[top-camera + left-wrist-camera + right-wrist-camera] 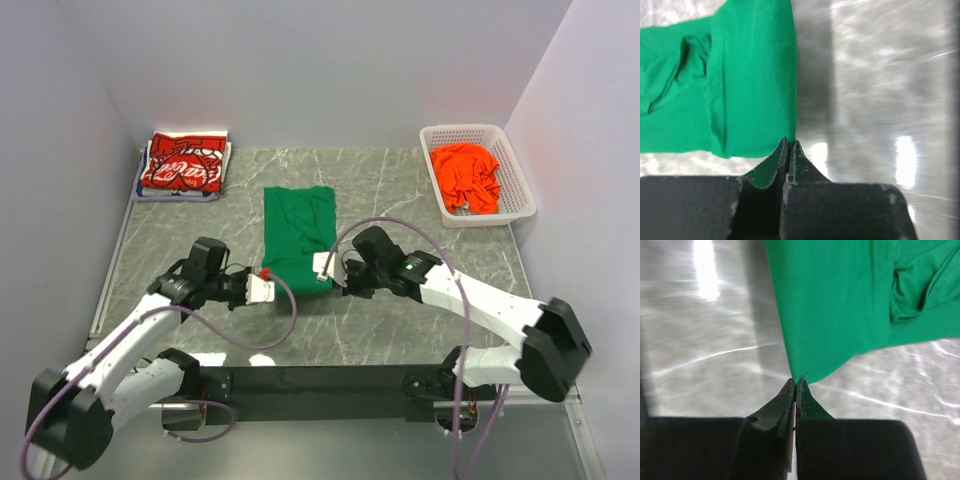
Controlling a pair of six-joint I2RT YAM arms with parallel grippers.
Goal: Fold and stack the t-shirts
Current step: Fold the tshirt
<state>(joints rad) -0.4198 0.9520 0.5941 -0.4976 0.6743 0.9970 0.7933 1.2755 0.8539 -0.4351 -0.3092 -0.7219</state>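
While left jaws, right jaws clamp tight on near corners of part-folded green t-shirt (298, 238), red t-shirt (183, 166) sits folded far left; orange t-shirt (466, 177) crumpled in basket (461, 130).

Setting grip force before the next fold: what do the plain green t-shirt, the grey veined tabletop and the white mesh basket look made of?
The green t-shirt: soft matte knit, likely cotton; fine weave and limp creases up close. The tabletop: hard, glossy, marble-patterned, perhaps laminate; it mirrors the lights. The basket: rigid moulded plastic, judging by its open lattice walls.
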